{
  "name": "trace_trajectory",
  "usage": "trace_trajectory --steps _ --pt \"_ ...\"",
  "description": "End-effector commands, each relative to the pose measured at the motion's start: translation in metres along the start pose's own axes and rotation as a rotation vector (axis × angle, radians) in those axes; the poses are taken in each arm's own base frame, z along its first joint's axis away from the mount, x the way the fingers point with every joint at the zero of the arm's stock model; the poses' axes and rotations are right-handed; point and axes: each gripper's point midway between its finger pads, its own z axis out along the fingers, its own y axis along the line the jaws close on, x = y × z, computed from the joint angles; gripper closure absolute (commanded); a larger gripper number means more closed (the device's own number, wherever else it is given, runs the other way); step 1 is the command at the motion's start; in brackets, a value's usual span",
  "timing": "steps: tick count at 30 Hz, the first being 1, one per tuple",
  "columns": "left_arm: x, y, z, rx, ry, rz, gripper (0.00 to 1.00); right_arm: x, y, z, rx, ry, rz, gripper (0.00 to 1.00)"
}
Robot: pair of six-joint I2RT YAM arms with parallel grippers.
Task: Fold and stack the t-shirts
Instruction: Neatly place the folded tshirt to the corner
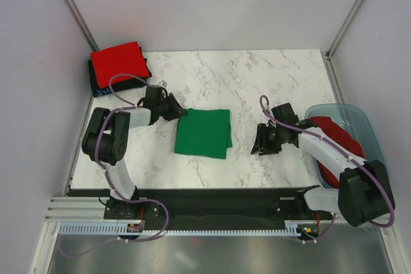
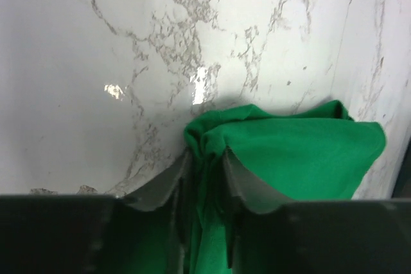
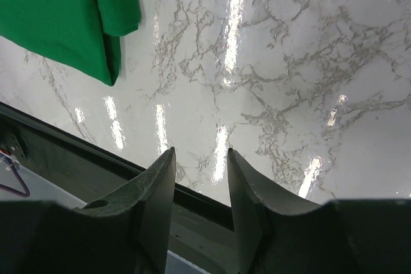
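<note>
- From above: my left gripper (image 1: pixel 178 110) meets a corner of the folded green shirt (image 1: pixel 204 133) mid-table (image 1: pixel 257 75). The red shirt (image 1: pixel 117 62) lies far-left, likely where it goes.
- Left wrist: my fingers (image 2: pixel 160 187) pinch green cloth, apparently to lift it.
- Right wrist: my right gripper (image 3: pixel 200 158) hangs empty and narrowly parted, clear of the shirt.

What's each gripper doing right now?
Left gripper: closed on the green t-shirt.
Right gripper: open, holding nothing.

I work in a lab test cell: plain white panel walls (image 1: pixel 218 4), metal corner posts (image 1: pixel 67 1), marble-look table (image 1: pixel 257 75), slotted mounting rail (image 1: pixel 212 228).
</note>
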Motion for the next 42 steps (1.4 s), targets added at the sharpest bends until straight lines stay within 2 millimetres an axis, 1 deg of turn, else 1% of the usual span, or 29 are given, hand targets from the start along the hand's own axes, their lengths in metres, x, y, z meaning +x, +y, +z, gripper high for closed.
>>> trace_trajectory --steps 1,3,4,5,7,8,10,11,12,13,14,15,16,17,18,19,20,22,23,25,26,27,28,30,31,34,39,40,42 --pt "0.039 0.019 0.006 -0.005 0.099 -0.051 0.74 0.001 0.0 0.0 -0.008 0.003 -0.012 0.55" --pt "0.042 0.016 0.009 0.022 0.107 -0.05 0.85 0.001 0.001 0.0 -0.01 0.004 -0.013 0.55" --pt "0.043 0.012 0.008 0.045 0.12 -0.051 0.95 0.0 0.002 -0.001 -0.012 0.002 -0.012 0.54" --pt "0.038 0.005 0.006 0.065 0.115 -0.046 0.98 -0.001 0.003 -0.002 -0.016 -0.002 -0.015 0.54" --pt "0.024 -0.011 -0.006 0.097 0.086 -0.033 0.98 -0.003 0.006 -0.006 -0.021 -0.011 -0.02 0.54" --pt "0.01 -0.019 -0.014 0.083 0.058 -0.03 0.98 -0.006 0.008 -0.009 -0.025 -0.024 -0.025 0.55" --pt "-0.007 -0.028 -0.024 0.078 0.029 -0.018 0.98 -0.009 0.011 -0.013 -0.032 -0.039 -0.03 0.55" --pt "-0.025 -0.037 -0.028 0.087 -0.006 -0.002 0.98 -0.01 0.012 -0.014 -0.034 -0.045 -0.031 0.55" --pt "-0.037 -0.037 -0.033 0.077 -0.028 0.0 0.98 -0.011 0.014 -0.016 -0.039 -0.053 -0.036 0.55" --pt "-0.042 -0.037 -0.038 0.065 -0.029 -0.002 0.98 -0.011 0.015 -0.018 -0.043 -0.056 -0.04 0.55" --pt "-0.058 -0.044 -0.043 0.069 -0.059 0.02 0.98 -0.013 0.017 -0.02 -0.05 -0.065 -0.043 0.55" --pt "-0.07 -0.042 -0.046 0.052 -0.082 0.022 0.98 -0.013 0.018 -0.021 -0.054 -0.067 -0.044 0.55" --pt "-0.073 -0.038 -0.049 0.029 -0.074 0.018 0.98 -0.014 0.019 -0.022 -0.057 -0.072 -0.046 0.55" --pt "-0.09 -0.045 -0.054 0.033 -0.102 0.045 0.98 -0.014 0.02 -0.024 -0.063 -0.078 -0.051 0.56" --pt "-0.099 -0.043 -0.057 0.015 -0.117 0.057 0.98 -0.014 0.02 -0.025 -0.065 -0.081 -0.053 0.56" --pt "-0.109 -0.047 -0.06 0.005 -0.127 0.087 0.98 -0.014 0.021 -0.025 -0.065 -0.082 -0.056 0.56" --pt "-0.118 -0.043 -0.063 -0.026 -0.145 0.144 0.98 -0.014 0.022 -0.027 -0.07 -0.088 -0.062 0.56" --pt "-0.129 -0.042 -0.068 -0.049 -0.158 0.191 0.98 -0.013 0.023 -0.028 -0.076 -0.091 -0.07 0.57" --pt "-0.139 -0.044 -0.073 -0.051 -0.163 0.216 0.98 -0.013 0.023 -0.029 -0.078 -0.092 -0.074 0.58" --pt "-0.158 -0.039 -0.084 -0.049 -0.19 0.211 0.98 -0.014 0.023 -0.029 -0.077 -0.096 -0.079 0.58" --pt "-0.17 -0.043 -0.092 -0.038 -0.212 0.219 0.98 -0.013 0.023 -0.029 -0.08 -0.096 -0.084 0.59" --pt "-0.18 -0.043 -0.099 -0.017 -0.223 0.216 0.98 -0.013 0.023 -0.029 -0.081 -0.095 -0.087 0.59" --pt "-0.194 -0.049 -0.108 0.002 -0.25 0.225 0.98 -0.013 0.023 -0.029 -0.083 -0.093 -0.088 0.59" --pt "-0.202 -0.058 -0.116 0.04 -0.258 0.231 0.98 -0.013 0.024 -0.028 -0.09 -0.091 -0.092 0.6" --pt "-0.215 -0.051 -0.125 0.035 -0.284 0.22 0.98 -0.011 0.024 -0.027 -0.094 -0.088 -0.092 0.6" --pt "-0.241 -0.067 -0.148 0.059 -0.357 0.259 0.98 -0.011 0.025 -0.025 -0.106 -0.083 -0.092 0.6" --pt "-0.27 -0.075 -0.172 0.057 -0.418 0.272 0.98 -0.01 0.026 -0.024 -0.113 -0.08 -0.101 0.61" --pt "-0.277 -0.081 -0.178 0.064 -0.428 0.28 0.98 -0.011 0.025 -0.024 -0.113 -0.082 -0.098 0.61" --pt "-0.284 -0.084 -0.187 0.068 -0.444 0.287 0.98 -0.01 0.026 -0.024 -0.114 -0.082 -0.102 0.61"
